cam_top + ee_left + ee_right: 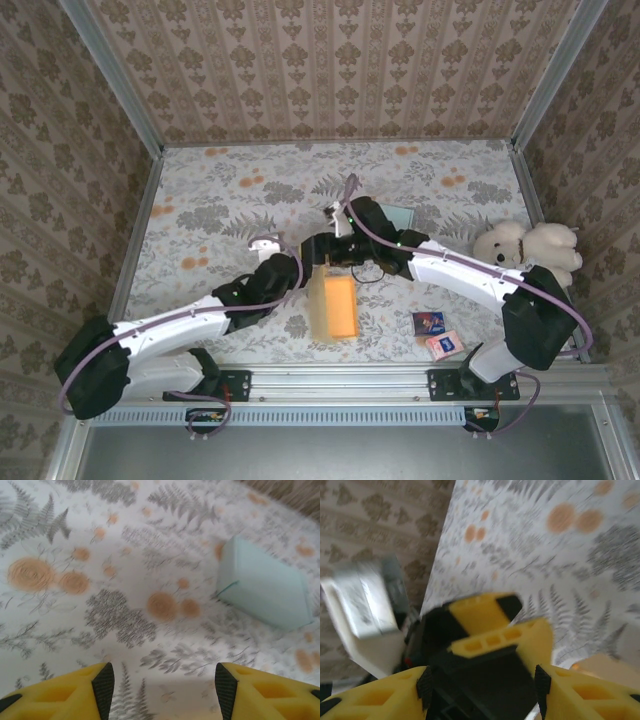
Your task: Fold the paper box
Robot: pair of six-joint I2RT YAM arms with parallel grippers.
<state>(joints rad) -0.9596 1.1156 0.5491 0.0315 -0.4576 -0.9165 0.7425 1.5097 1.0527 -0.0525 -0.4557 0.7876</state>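
Folding looks mid-way: paper box (pixel 335 305) lies blurred, left gripper (pixel 160 680) and right gripper (pixel 482 680) just beyond it, jaws apart, empty; next calls for closing on a flap.

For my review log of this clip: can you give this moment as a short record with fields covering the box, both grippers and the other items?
task object: orange paper box, blurred, between the two arms on the floral tablecloth
left gripper: open, nothing between its fingers
right gripper: open, pointed at the left gripper
other items: pale blue box; white teddy bear; small dark-blue card; small pink card
fold state: cannot tell
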